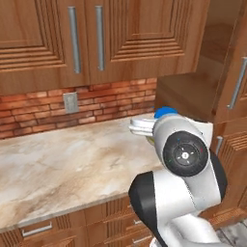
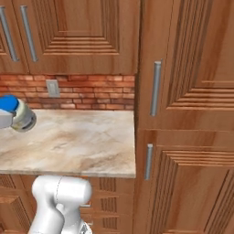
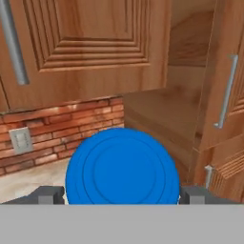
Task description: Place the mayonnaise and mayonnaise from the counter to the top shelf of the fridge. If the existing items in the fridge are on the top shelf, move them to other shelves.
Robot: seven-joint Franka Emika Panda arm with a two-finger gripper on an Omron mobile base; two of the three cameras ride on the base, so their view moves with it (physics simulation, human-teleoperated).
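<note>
Mayonnaise jar (image 3: 122, 167) sits lower centre of hand view, blue lid facing camera, directly between the gripper (image 3: 122, 194) fingertips (image 3: 47, 194), jaws wide and flanking it either side, above the counter (image 1: 62, 159); actual grip unclear.

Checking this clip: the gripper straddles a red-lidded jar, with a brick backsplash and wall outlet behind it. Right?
Not quite. The jar's lid is bright blue, not red; the hand view shows it between the fingertips of the gripper. The brick backsplash and wall outlet are as stated.
</note>
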